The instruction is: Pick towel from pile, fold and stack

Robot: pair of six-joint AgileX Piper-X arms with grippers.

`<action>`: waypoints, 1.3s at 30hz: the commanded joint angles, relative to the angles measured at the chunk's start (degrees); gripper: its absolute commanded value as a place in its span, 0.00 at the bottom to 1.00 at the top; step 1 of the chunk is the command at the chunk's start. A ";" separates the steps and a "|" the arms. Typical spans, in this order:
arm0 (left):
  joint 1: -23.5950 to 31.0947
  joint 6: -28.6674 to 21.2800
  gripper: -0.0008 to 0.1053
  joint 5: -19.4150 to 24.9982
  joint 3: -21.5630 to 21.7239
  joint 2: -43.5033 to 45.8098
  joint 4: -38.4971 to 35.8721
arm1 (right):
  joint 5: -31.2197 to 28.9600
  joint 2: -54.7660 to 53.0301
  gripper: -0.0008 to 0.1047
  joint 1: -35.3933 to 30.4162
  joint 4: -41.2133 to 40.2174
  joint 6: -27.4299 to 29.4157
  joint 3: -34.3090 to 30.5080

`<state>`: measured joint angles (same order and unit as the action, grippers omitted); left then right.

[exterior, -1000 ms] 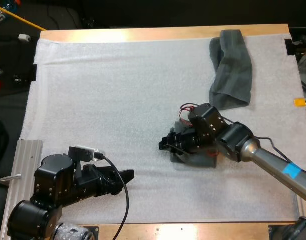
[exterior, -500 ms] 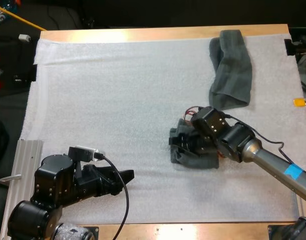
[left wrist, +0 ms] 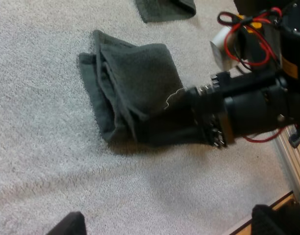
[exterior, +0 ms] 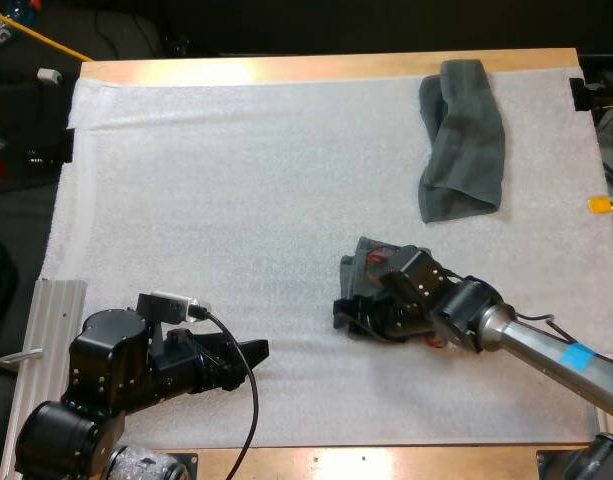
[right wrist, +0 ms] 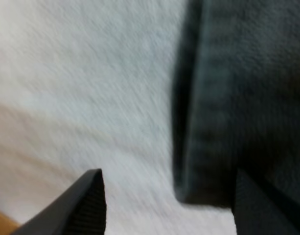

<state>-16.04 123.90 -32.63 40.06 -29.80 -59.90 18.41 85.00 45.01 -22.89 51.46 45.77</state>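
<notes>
Dark grey-green folded towel (exterior: 360, 272): hovering low over edge with right gripper (exterior: 343, 308), fingers (right wrist: 92, 204) spread, grasping nothing; left gripper (exterior: 258, 350) likewise released. Risking snagging layer, undoing fold

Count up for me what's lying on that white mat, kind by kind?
Dark grey-green cloth towels: 2, a crumpled towel at the far right and a folded towel in the middle.
Total: 2
</notes>
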 commanded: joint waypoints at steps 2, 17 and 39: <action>0.05 0.05 0.63 -0.56 -0.03 0.30 0.20 | 0.41 1.37 0.53 -0.05 4.34 -2.53 0.07; 0.05 -0.65 0.63 -0.56 -0.03 0.30 0.09 | 3.41 5.23 0.53 -0.05 8.34 -1.49 0.07; 0.05 -2.50 0.63 -0.56 -0.03 0.30 0.09 | -15.70 -31.96 0.53 -0.05 -21.93 11.57 0.22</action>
<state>-16.04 121.42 -32.63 40.06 -29.80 -59.90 3.27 53.20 45.01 -43.95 62.22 45.65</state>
